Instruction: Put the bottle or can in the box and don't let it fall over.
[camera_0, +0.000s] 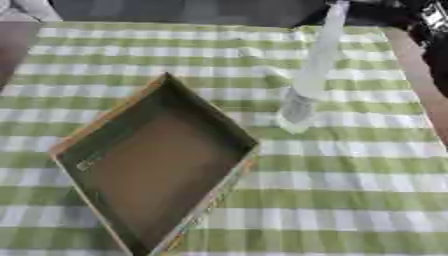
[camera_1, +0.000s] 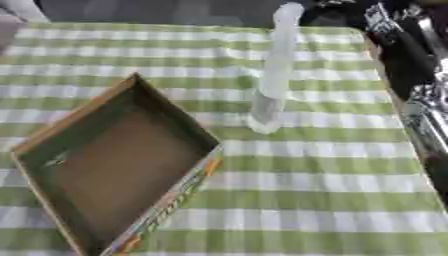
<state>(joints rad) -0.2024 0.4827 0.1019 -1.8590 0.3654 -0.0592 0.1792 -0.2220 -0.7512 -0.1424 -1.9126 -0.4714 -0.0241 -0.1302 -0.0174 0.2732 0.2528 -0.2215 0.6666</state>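
Left eye view: bottle (camera_0: 308, 80) upright beside open box (camera_0: 153, 165), seemingly apart.

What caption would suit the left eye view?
Clear bottle standing on a green checked tablecloth beside an empty cardboard box.

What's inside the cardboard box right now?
Nothing shows inside the box, only its bare brown floor and dark green walls. The clear bottle stands outside on the checked cloth. The near corner is cut off.

Right arm (camera_1: 420, 90) in along the right edge of the right eye view, black with silver joints; blurred. Hand itself not distinguishable, finger pose unreadable. Dark arm parts also at upper right corner of left eye view. Left arm nowhere in frame.
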